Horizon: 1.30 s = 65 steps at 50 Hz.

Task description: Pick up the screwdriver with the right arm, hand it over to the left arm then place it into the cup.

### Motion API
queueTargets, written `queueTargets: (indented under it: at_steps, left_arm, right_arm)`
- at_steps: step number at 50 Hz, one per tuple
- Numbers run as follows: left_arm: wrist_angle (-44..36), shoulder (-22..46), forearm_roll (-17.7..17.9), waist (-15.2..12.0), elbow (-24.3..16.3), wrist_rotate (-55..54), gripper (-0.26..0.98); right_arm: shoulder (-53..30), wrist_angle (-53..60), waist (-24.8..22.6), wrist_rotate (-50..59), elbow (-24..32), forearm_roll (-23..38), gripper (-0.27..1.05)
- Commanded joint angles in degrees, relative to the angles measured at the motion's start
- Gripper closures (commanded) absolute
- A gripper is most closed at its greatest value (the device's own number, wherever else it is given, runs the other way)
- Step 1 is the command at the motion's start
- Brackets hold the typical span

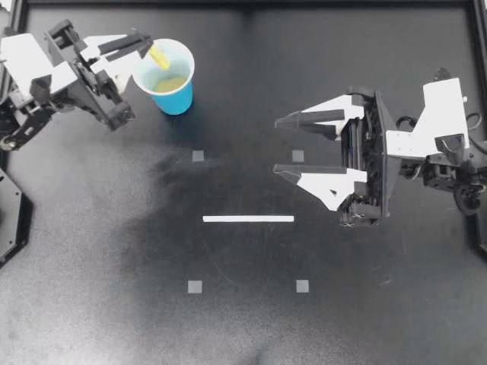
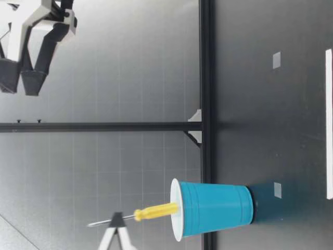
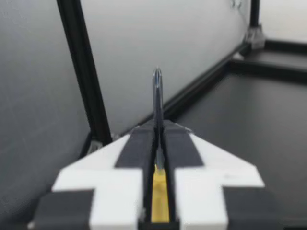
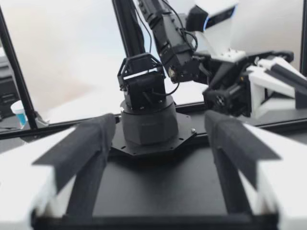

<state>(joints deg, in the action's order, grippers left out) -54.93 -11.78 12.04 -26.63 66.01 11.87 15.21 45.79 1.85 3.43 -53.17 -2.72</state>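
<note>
Two hands raised above the desk [image 1: 243,319]. Left hand [image 1: 144,44] clamped from both sides on the screwdriver [image 1: 160,57], fingers pressed together about where the metal shaft meets the yellow handle. Handle end down inside the mouth of the blue cup [image 1: 176,99], tip pointing up, close to upright in the low view. Cup upright on the desk, at the left arm's side. Right hand [image 1: 278,147] spread wide apart, well apart from the cup.
</note>
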Motion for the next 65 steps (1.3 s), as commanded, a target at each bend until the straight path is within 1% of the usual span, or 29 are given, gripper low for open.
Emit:
queueTargets:
  at_steps: [1,5,8,12,13,16,20,22,32,37,43,45,47,55,58,61,65]
  left_arm:
    - [-0.1,0.6,0.2,-0.4,-1.0,-0.2,0.67]
    - [-0.1,1.4,0.2,-0.4,-1.1,-0.2,0.61]
    - [-0.1,1.8,0.3,-0.4,-1.4,-0.3,0.54]
    - [0.0,1.8,0.3,-0.4,-1.7,-0.4,0.41]
    - [-0.1,1.8,0.3,-0.4,-1.8,-0.5,0.36]
    - [-0.1,1.8,0.4,-0.4,-1.8,-0.5,0.25]
    - [0.0,1.8,0.4,-0.4,-1.8,-0.6,0.15]
    - [0.0,1.8,0.4,-0.4,-1.8,-0.6,0.13]
    - [0.0,0.3,0.1,-0.3,-1.8,-1.9,0.13]
    - [0.5,-1.5,-1.5,0.8,-1.5,-4.0,0.13]
    - [2.5,-4.5,-4.5,4.0,-1.5,-7.2,0.13]
    - [3.2,-5.6,-5.4,5.4,-1.5,-8.1,0.13]
    - [4.2,-6.9,-6.2,7.5,-1.5,-8.9,0.13]
    - [8.1,-11.2,-6.9,15.8,-1.5,-9.6,0.13]
    - [9.8,-12.4,-6.9,18.5,-1.7,-9.7,0.13]
    - [11.3,-13.4,-6.9,20.8,-2.2,-9.7,0.13]
    - [12.4,-14.1,-6.9,22.2,-2.8,-9.7,0.13]
  right_arm:
    - [0.9,0.6,0.3,0.0,0.6,-0.1,0.03]
    - [0.9,0.6,0.3,0.0,0.6,-0.1,0.03]
    - [1.0,0.6,0.3,0.0,0.6,-0.2,0.03]
    - [1.0,0.6,0.3,0.0,0.6,-0.1,0.03]
    - [1.0,0.6,0.3,0.0,0.6,-0.1,0.03]
    - [1.0,0.6,0.3,0.0,0.6,-0.1,0.03]
    - [0.9,0.6,0.3,0.1,0.6,-0.2,0.03]
    - [1.0,0.6,0.3,0.1,0.6,-0.1,0.03]
    - [1.1,0.6,0.3,0.0,0.5,-0.2,0.03]
    - [1.2,0.6,0.3,-0.1,0.3,-0.1,0.03]
    - [1.3,0.6,0.3,-0.3,0.0,-0.1,0.03]
    - [1.3,0.4,0.3,-0.4,0.0,-0.1,0.03]
    - [1.3,0.3,0.3,-0.4,0.0,-0.1,0.03]
    - [1.2,-0.3,0.3,-0.5,-0.4,-0.1,0.03]
    - [1.2,-0.4,0.3,-0.5,-0.4,-0.1,0.03]
    - [1.1,-0.5,0.3,-0.5,-0.4,-0.2,0.03]
    - [1.0,-0.5,0.3,-0.6,-0.5,-0.1,0.03]
